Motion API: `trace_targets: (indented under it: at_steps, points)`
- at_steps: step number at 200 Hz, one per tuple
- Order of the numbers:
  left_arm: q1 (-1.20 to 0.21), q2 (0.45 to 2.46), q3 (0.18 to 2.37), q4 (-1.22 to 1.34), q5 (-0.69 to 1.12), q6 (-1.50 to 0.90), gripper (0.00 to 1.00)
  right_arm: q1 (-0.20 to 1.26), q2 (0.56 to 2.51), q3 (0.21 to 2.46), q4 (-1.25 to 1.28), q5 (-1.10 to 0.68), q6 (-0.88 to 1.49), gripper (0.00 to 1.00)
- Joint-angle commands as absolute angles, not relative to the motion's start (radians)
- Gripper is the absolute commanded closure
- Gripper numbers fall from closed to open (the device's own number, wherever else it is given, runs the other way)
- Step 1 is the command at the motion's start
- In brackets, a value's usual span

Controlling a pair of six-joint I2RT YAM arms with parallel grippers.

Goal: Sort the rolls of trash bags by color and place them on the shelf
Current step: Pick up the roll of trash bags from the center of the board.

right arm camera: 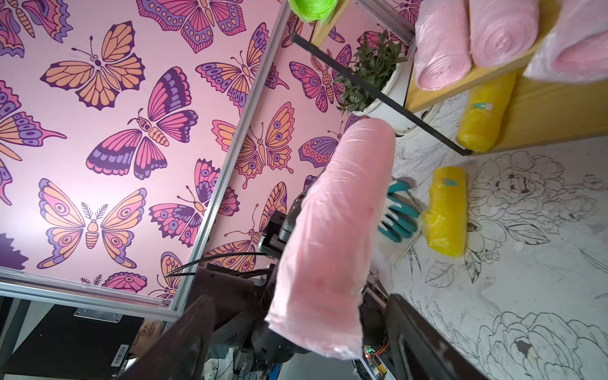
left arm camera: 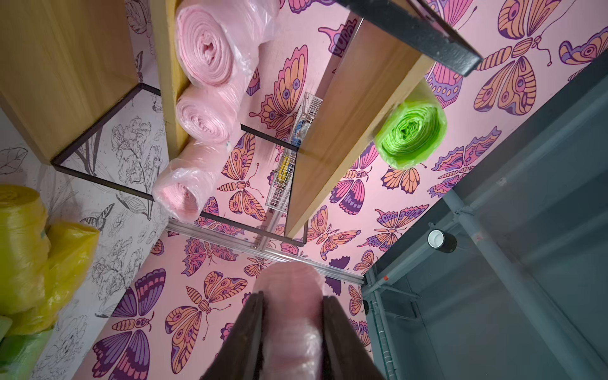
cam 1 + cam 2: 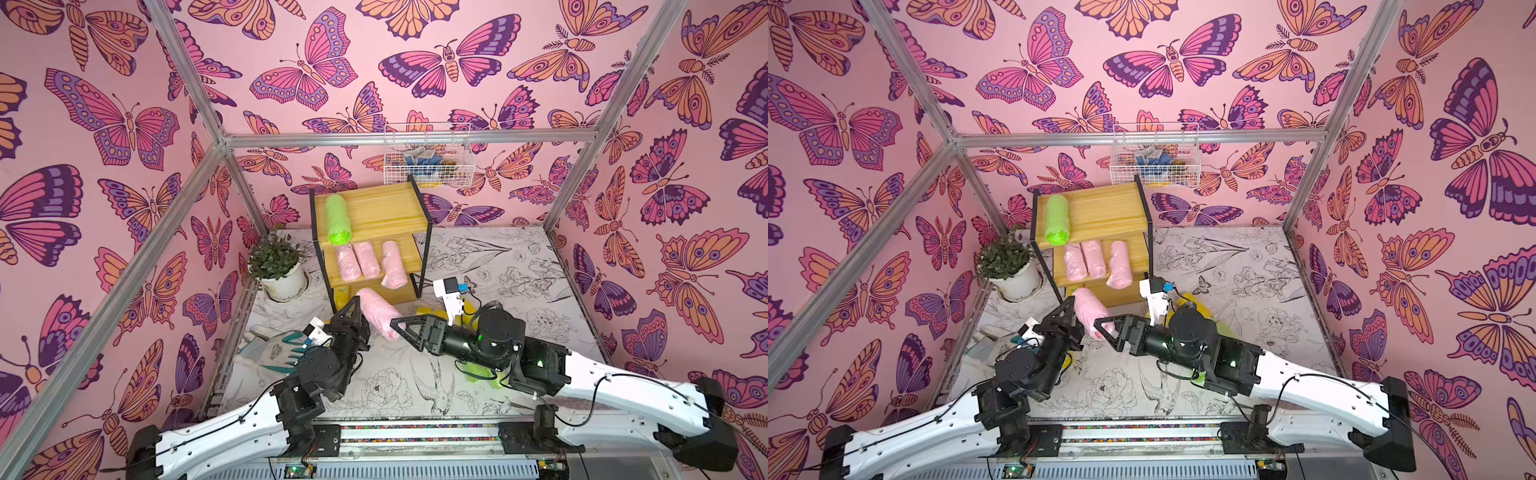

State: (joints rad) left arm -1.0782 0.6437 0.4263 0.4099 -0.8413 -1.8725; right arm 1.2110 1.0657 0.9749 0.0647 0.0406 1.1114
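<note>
Three pink rolls (image 3: 365, 259) on shelf (image 3: 386, 208), fourth roll (image 3: 376, 309) clamped in left jaws

- Both top views are bright and evenly lit; the arms cast only soft, faint shadows on the counter (image 3: 519, 266).
- The wide-angle lens stretches the butterfly wallpaper (image 3: 124, 124) toward the picture edges.
- In the left wrist view, the pink roll (image 2: 289, 329) in the left hand (image 2: 292, 297) is blurred.
- In the right wrist view, the right hand (image 1: 299, 301) has dark, unfocused fingers (image 1: 184, 345).
</note>
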Motion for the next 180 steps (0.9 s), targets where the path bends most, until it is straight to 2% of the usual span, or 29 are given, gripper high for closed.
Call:
trace_targets:
  at_steps: [1,72,116,180]
  points:
    - [-1.076,0.626,0.455,0.400,-0.842,-1.835,1.00,1.233,1.100,1.022,0.082,0.094,1.123,0.15]
    - [-1.076,0.634,0.446,0.399,-0.829,-1.848,1.00,1.246,1.238,1.072,0.079,0.130,1.165,0.20]
    - [-1.076,0.622,0.436,0.399,-0.826,-1.847,1.00,1.246,1.266,1.100,0.075,0.166,1.143,0.30]
    - [-1.076,0.632,0.434,0.399,-0.814,-1.851,1.00,1.234,1.280,1.129,0.026,0.216,1.102,0.32]
